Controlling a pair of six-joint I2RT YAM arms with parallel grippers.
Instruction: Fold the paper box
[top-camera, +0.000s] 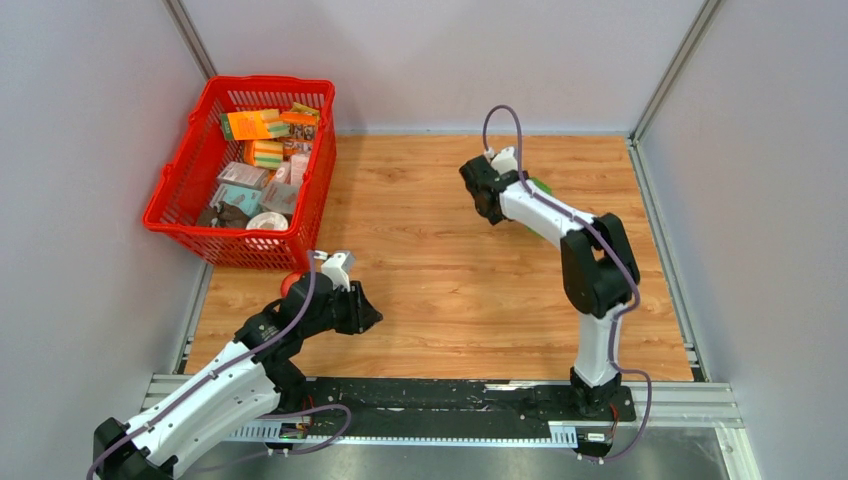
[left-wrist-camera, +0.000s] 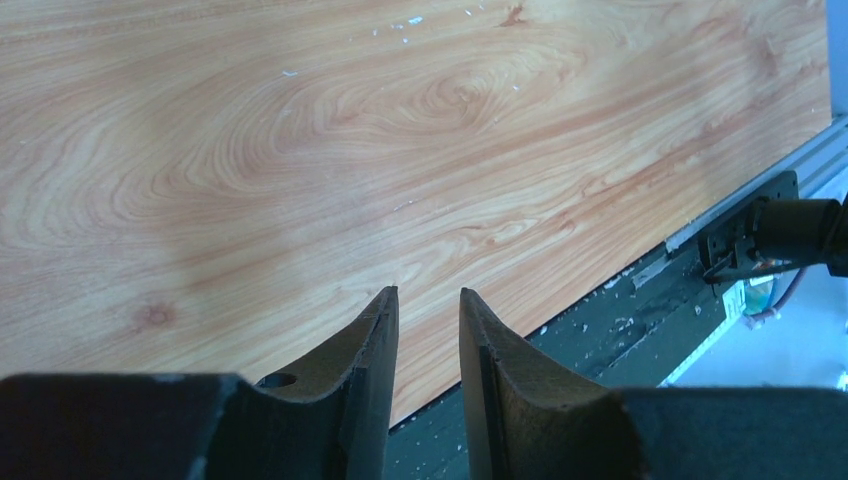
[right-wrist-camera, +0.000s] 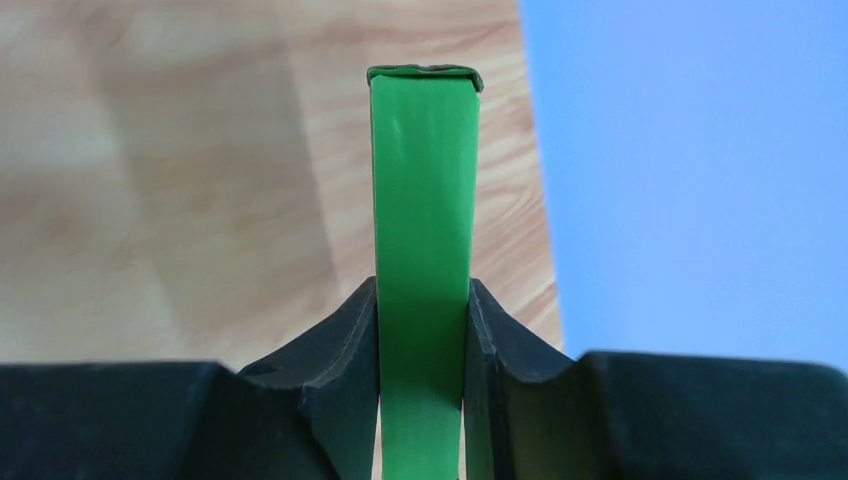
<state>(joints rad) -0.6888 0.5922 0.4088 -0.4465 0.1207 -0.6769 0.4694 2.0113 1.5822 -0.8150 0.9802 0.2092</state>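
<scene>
Showing the right claw (right-wrist-camera: 422, 285) pinching the paper box (right-wrist-camera: 424, 190) by its broad faces, at two o'clock on the worktop (top-camera: 450, 270). Thin green card: judged light, creasable, easily crushed; best held near folds. Left claw (left-wrist-camera: 428, 305), slightly spread and empty, at seven o'clock; open room between; red basket (top-camera: 170, 215) at ten o'clock.

You have bright, even light from above. Soft shadows fall on the table (left-wrist-camera: 300, 150) in both wrist views. Right wrist background is blurred; the paper box (right-wrist-camera: 425, 200) is sharp.
</scene>
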